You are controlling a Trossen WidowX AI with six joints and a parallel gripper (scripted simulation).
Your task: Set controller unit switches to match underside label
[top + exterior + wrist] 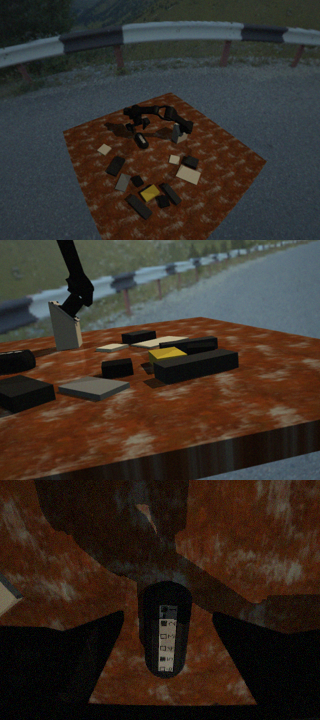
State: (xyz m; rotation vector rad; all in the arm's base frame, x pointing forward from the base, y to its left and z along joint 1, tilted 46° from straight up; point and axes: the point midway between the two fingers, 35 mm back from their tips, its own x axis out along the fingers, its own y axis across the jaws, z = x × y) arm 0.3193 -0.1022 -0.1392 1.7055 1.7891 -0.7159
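While the gripper (165, 680) hangs above the bench (232, 395) with its jaws spread wide and nothing between them, the controller unit (165, 630) lies directly below, in the gap between the two dark fingers and apart from both. In the wrist view the unit rests with its label side up: a pale strip of numbered squares runs along its length. At least two squares appear filled and others empty, but the picture is too dim and coarse to read the full row with certainty.

Nearest the exterior camera lie a black block (24, 392) at the left edge and a flat grey plate (93, 387) beside it. Behind these sit a small black cube (117, 367), a long black bar (196, 365), and a yellow block (165, 353) just beside the bar's far side. A second black bar (189, 343) lies behind the yellow block. Farther back are a small cream tile (112, 347), a larger cream sheet (158, 341) and a black box (138, 336) near them.

In the top view the controller unit (141, 140) lies toward the far side of the bench, well apart from the clutter, with the gripper (136, 125) just beyond it. To one side stands the grey wedge-shaped arm base (64, 327). A striped guardrail (180, 32) crosses the background.
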